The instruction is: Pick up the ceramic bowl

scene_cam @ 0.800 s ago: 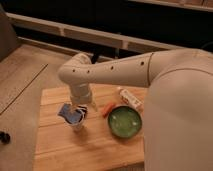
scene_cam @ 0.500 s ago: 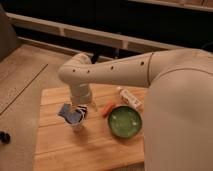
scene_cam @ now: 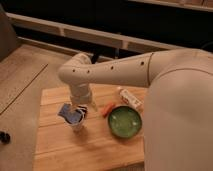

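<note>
The ceramic bowl (scene_cam: 125, 122) is round, shallow and glossy green with a darker rim. It sits on the wooden table (scene_cam: 60, 145) right of centre, partly next to my white arm. My gripper (scene_cam: 83, 109) hangs below the arm's wrist over the table's middle, left of the bowl and close above a small white cup (scene_cam: 76, 121) holding a blue item (scene_cam: 68, 112). The gripper is apart from the bowl.
An orange carrot-like piece (scene_cam: 107, 108) lies between the cup and the bowl. A white tube-like packet (scene_cam: 131, 98) lies behind the bowl. My large white arm (scene_cam: 175, 110) covers the table's right side. A dark wall and ledge run behind.
</note>
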You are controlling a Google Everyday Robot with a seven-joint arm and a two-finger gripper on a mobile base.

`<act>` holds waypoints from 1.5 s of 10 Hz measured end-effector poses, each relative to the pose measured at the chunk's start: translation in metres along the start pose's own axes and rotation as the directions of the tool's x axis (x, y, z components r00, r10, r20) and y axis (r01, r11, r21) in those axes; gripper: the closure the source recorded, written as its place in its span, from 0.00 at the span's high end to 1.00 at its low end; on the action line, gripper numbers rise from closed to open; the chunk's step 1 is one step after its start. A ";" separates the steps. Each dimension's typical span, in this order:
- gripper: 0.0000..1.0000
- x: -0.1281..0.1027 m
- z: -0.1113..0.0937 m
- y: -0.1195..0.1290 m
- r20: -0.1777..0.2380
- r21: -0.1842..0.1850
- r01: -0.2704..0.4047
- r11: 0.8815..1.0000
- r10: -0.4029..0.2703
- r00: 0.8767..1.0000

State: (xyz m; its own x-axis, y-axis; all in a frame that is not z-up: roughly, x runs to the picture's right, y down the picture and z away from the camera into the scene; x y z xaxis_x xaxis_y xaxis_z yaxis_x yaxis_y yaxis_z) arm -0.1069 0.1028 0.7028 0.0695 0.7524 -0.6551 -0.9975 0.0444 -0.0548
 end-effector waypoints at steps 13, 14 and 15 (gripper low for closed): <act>0.65 -0.013 -0.004 -0.009 0.054 -0.006 -0.010 1.000 0.011 0.998; 0.65 -0.030 -0.012 -0.020 0.123 -0.028 -0.021 0.999 0.025 0.992; 0.65 -0.049 -0.027 -0.033 0.217 -0.054 -0.013 0.998 0.025 0.976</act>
State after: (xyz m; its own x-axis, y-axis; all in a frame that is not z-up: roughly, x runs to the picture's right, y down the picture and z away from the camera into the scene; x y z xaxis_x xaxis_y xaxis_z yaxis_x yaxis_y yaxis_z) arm -0.0773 0.0462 0.7163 0.0404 0.8778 -0.4774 -0.9962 -0.0014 -0.0869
